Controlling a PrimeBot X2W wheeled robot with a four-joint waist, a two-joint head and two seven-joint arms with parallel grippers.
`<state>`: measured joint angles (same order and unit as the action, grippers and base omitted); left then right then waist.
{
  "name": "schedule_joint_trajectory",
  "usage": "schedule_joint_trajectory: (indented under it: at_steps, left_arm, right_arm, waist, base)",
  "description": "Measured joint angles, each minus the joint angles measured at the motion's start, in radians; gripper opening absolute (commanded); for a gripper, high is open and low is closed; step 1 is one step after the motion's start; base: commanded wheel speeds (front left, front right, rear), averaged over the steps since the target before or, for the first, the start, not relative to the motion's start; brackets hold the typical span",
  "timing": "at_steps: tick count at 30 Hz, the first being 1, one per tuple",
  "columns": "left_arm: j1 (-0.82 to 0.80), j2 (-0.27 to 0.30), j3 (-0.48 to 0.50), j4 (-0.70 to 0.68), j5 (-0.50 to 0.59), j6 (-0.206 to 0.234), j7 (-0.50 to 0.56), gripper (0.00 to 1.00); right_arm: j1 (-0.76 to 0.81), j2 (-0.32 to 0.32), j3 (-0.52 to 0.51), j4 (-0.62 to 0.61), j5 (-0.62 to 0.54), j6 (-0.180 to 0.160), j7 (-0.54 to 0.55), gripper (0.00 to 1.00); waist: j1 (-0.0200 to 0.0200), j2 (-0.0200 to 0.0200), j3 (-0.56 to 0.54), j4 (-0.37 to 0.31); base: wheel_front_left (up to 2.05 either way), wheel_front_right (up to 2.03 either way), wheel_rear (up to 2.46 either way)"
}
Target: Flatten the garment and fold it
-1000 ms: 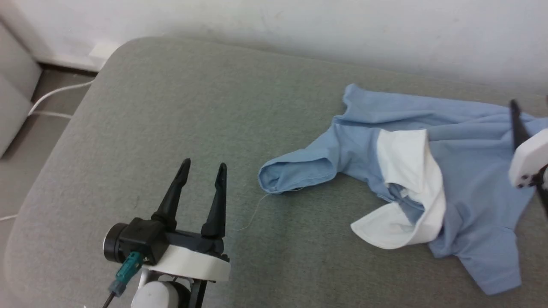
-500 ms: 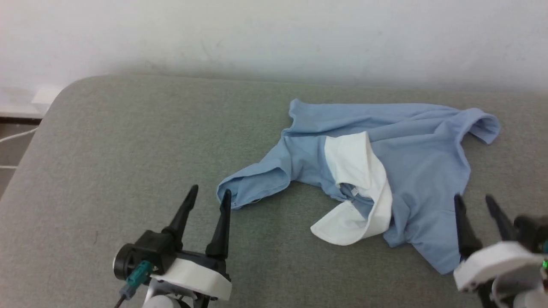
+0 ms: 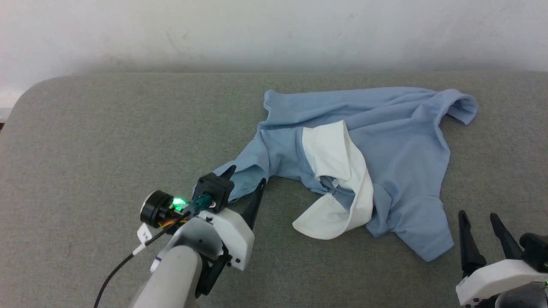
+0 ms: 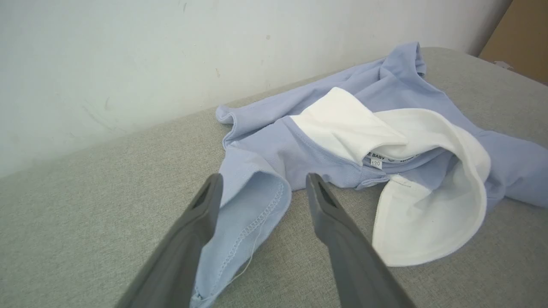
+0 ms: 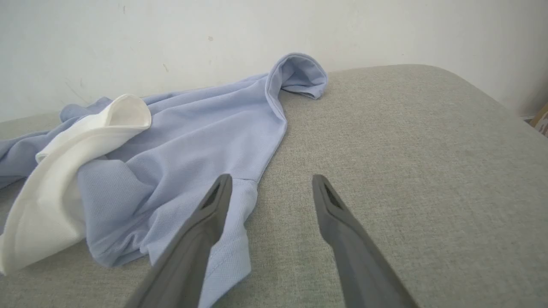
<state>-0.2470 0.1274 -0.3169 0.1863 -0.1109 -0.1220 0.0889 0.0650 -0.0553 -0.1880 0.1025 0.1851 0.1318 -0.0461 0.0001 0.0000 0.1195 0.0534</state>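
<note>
The grey padded surface lies under both claws. The garment sprawls crumpled on it, ahead of each and between them. Its white collar flares open to the right of the left gripper, whose fingers stand apart astride one sleeve. The right gripper is also spread and holds nothing, with the other sleeve's hem by its left finger.

Crumpled blue garment (collar seemingly upturned).

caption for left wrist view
Open left gripper around a sleeve of crumpled light blue, white-collared polo shirt on grey cushion.
</note>
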Motion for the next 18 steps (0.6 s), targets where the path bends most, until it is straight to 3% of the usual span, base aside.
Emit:
schedule_joint_trajectory:
  at_steps: [9,17,18]
  left_arm:
    - [-0.14,0.018,-0.043,0.08,0.119,0.054,0.165,1.0]
    - [-0.208,0.026,-0.063,0.163,0.129,0.053,0.146,1.0]
    - [-0.213,0.023,-0.063,0.167,0.123,0.052,0.128,0.6]
  right_arm:
    - [-0.018,0.001,0.023,0.016,0.016,0.0,-0.008,1.0]
    - [-0.032,0.002,0.047,0.049,0.027,0.0,-0.022,1.0]
    - [-0.035,0.002,0.05,0.052,0.027,0.0,-0.026,1.0]
  waist:
    - [0.0,0.0,0.057,-0.037]
    - [0.0001,0.0,0.103,-0.056]
    - [0.0001,0.0,0.108,-0.057]
  base:
    - [0.0,0.0,0.0]
    - [0.0,0.0,0.0]
    - [0.0,0.0,0.0]
